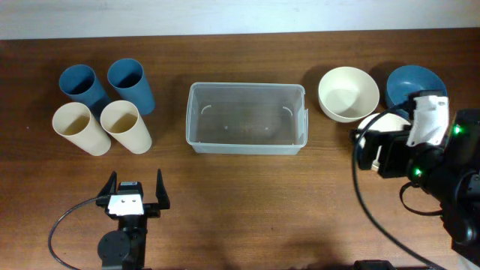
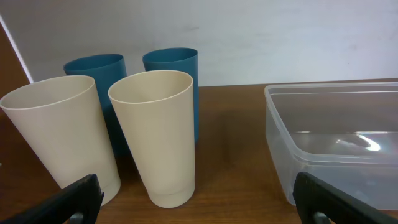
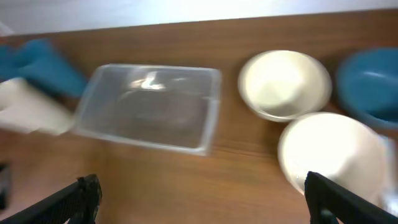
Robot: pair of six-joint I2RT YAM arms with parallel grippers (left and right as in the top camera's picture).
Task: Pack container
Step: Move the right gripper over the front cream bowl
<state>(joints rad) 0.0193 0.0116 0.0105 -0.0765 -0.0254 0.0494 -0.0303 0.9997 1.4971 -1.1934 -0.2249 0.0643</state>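
Gaping wide, the left claw [image 1: 136, 187] sits low at the near edge of the counter [image 1: 247, 202], released, with nothing between its fingers and nothing touching them. In its wrist view the two dark fingertips [image 2: 78, 199] frame the cups and one end of the container [image 1: 246, 118].

The right claw [image 3: 205, 208] is also spread wide and grips nothing. It hangs above the counter's right side, with a cream bowl [image 3: 329, 155] below it near its right finger. That view is blurred, so I cannot tell whether they touch.

The container rests mid-counter, open top up. Its long axis runs left to right in the overhead view, across the line the left claw points along.

Well apart on its left stand two blue cups [image 1: 131, 82] at the back and two cream cups [image 1: 124, 124] in front, upright and packed close together. To its right lie a second cream bowl [image 1: 348, 94] and a blue bowl [image 1: 412, 81], mouths up.
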